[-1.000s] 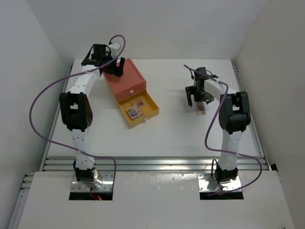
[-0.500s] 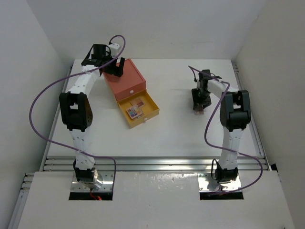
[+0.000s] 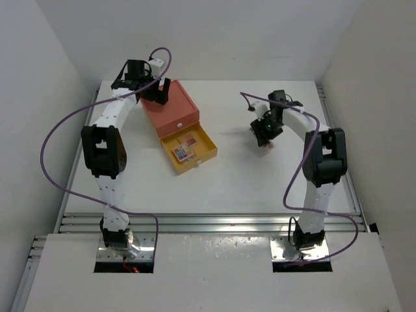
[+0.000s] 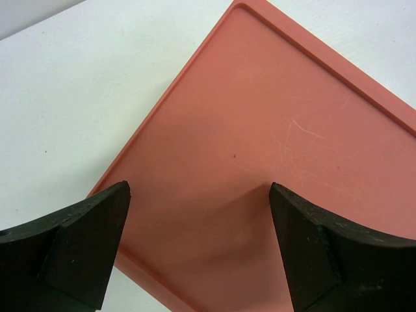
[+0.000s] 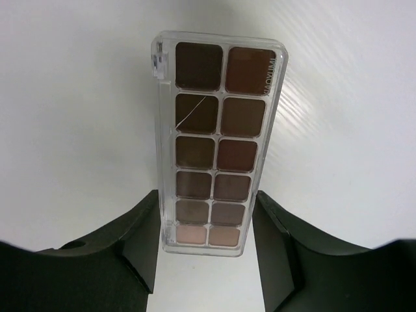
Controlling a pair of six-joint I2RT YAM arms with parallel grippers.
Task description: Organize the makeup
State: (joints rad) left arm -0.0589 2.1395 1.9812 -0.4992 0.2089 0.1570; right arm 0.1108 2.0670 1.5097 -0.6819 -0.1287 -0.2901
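The brown palette [image 5: 214, 169] is pinched in my right gripper [image 5: 207, 224] near the surface's [image 3: 234, 179] far right, perhaps lifted. Two palettes [image 3: 183, 151] already lie in the yellow drawer [image 3: 205, 147]; this one is left. My left gripper [image 4: 198, 201] hovers spread over the box [image 4: 279, 130].

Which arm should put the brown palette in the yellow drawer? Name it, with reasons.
Right. The right gripper holds the brown palette by both long edges; the left gripper hangs open over the orange-red box, away from it.
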